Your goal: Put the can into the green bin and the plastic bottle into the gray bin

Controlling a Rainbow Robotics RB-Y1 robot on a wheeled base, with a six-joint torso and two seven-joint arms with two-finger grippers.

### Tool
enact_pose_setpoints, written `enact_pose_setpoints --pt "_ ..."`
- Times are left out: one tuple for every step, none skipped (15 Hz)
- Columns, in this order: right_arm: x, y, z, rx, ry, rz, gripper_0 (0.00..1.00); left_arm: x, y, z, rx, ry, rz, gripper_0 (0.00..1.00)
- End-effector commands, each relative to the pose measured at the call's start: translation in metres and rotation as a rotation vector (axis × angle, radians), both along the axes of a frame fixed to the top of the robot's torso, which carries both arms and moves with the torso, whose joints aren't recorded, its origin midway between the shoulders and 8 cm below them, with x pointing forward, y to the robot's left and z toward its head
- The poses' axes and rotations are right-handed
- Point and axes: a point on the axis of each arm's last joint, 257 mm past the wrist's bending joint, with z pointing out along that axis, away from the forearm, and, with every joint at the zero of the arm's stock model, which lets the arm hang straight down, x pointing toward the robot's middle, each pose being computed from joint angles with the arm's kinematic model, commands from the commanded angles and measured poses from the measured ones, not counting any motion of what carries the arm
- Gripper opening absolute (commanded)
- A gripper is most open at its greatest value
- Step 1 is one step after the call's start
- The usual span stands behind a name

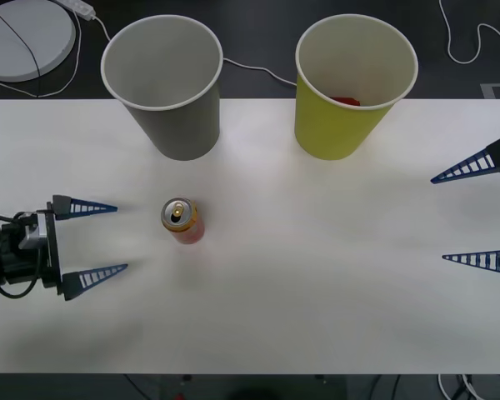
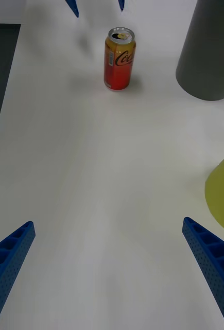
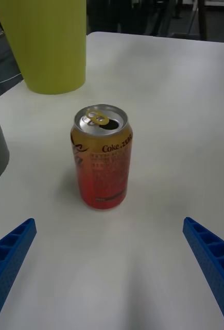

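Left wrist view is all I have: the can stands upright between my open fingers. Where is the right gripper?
Observer: The right gripper hovers open at the table's right edge, far from the can.
Operator: Is the green bin empty?
Observer: No, the front view shows something red inside the green bin, low against its far wall.
Operator: And the gray bin?
Observer: The gray bin stands upright just beyond the can; nothing shows in what can be seen of its inside.
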Motion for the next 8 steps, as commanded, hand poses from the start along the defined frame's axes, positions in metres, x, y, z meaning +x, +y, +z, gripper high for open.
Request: enact_pose_setpoints --pt "0.000 0.000 0.000 0.000 0.000 0.000 1.00 0.002 -0.008 -0.006 -0.025 -0.002 0.013 1.00" --pt "0.000 0.000 0.000 0.000 0.000 0.000 1.00 0.004 -0.010 -0.007 -0.033 -0.001 0.020 1.00" --pt "0.000 0.000 0.000 0.000 0.000 0.000 1.00 0.004 -0.013 -0.009 -0.040 -0.001 0.024 1.00" --pt "0.000 0.000 0.000 0.000 0.000 0.000 1.00 0.006 -0.018 -0.010 -0.056 0.002 0.031 1.00" --pt "0.000 0.000 0.000 0.000 0.000 0.000 1.00 0.006 -0.021 -0.013 -0.064 0.005 0.035 1.00" --pt "0.000 0.000 0.000 0.000 0.000 0.000 1.00 0.007 -0.024 -0.014 -0.075 0.008 0.042 1.00" --pt "0.000 0.000 0.000 0.000 0.000 0.000 1.00 0.008 -0.028 -0.015 -0.085 0.009 0.046 1.00" --pt "0.000 0.000 0.000 0.000 0.000 0.000 1.00 0.010 -0.030 -0.016 -0.091 0.009 0.052 1.00"
